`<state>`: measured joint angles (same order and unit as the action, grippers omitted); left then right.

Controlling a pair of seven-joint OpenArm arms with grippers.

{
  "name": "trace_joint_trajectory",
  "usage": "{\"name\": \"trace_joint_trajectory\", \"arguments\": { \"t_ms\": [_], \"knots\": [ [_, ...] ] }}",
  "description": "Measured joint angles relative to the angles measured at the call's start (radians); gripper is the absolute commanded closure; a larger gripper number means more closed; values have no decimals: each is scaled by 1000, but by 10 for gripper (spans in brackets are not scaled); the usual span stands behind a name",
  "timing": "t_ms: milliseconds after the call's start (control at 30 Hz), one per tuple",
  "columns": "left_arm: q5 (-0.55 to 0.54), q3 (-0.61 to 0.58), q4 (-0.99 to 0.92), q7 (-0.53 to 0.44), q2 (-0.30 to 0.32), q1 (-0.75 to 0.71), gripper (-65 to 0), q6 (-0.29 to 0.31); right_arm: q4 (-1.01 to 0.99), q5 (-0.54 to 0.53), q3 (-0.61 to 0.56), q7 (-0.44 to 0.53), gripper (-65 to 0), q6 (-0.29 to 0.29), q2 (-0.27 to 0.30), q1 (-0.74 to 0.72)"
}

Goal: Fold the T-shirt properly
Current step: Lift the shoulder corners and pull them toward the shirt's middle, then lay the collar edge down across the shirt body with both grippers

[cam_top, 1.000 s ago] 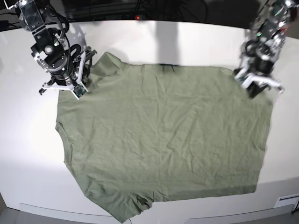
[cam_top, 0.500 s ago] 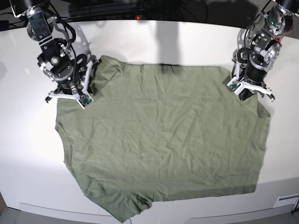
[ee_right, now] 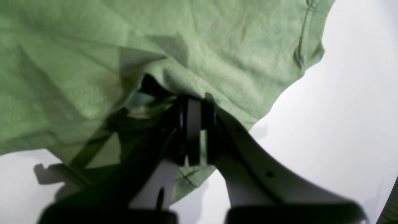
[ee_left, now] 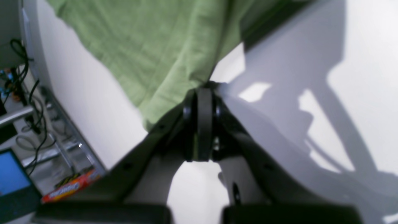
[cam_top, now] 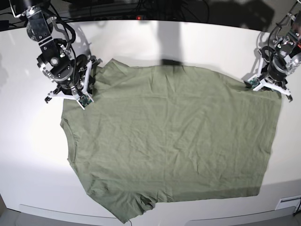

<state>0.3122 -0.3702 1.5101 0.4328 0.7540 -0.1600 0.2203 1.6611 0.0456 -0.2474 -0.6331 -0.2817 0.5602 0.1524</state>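
Observation:
The sage-green T-shirt (cam_top: 174, 141) lies spread out and wrinkled on the white table (cam_top: 28, 155). One sleeve points toward the front edge. My right gripper (cam_top: 70, 96) stands at the shirt's far left corner, shut on a fold of the fabric (ee_right: 217, 46); in its wrist view the right gripper (ee_right: 192, 101) has cloth bunched around its tips. At the far right corner my left gripper (cam_top: 269, 84) is shut on the shirt's edge. The left wrist view shows the left gripper (ee_left: 203, 90) with green cloth (ee_left: 155, 46) hanging from its tips.
Dark cables (cam_top: 155, 7) run behind the table's back edge. The left wrist view shows the table's side edge, with a metal frame, wires, a red packet (ee_left: 70, 188) and a blue screen (ee_left: 11, 171) below it. The table's front edge (cam_top: 56, 212) lies close to the shirt's sleeve.
My left gripper has moved outward to the right with the shirt's corner, pulling that side wider and flatter. The right gripper has barely shifted and keeps its hold.

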Motion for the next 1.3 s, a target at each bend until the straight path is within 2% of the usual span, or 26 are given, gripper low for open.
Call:
{"name": "trace_joint_trajectory", "arguments": {
  "t_ms": [433, 533, 700, 867, 1033, 1100, 1167, 1300],
  "knots": [
    [-23, -1, 0, 46, -5, 81, 0, 2, 0, -108, 0, -21, 0, -3, -6, -132],
    [-92, -1, 0, 43, -6, 128, 0, 1, 0, -107, 3, -22, 0, 0, -48, -174],
    [-105, -1, 0, 51, -14, 178, 0, 1, 0, -103, 2, -13, 0, -3, -122, -233],
    [-109, -1, -35, 46, -23, 221, 0, 0, -61, -72, 3, -11, 0, -7, -164, -293],
    [-116, -1, -131, 19, -74, 254, 0, -8, -208, -48, 3, 48, 0, -3, -178, -362],
    [-121, -1, -164, 19, -105, 277, 0, -59, -259, -50, 3, 50, 0, -15, -188, -392],
    [-119, -1, -201, 15, -132, 316, 0, -68, -303, -51, 4, 58, 0, -45, -199, -428],
    [-119, -1, -258, 8, -171, 371, 0, -84, -374, -49, 4, 69, 0, -53, -212, -485]
  ]
}}
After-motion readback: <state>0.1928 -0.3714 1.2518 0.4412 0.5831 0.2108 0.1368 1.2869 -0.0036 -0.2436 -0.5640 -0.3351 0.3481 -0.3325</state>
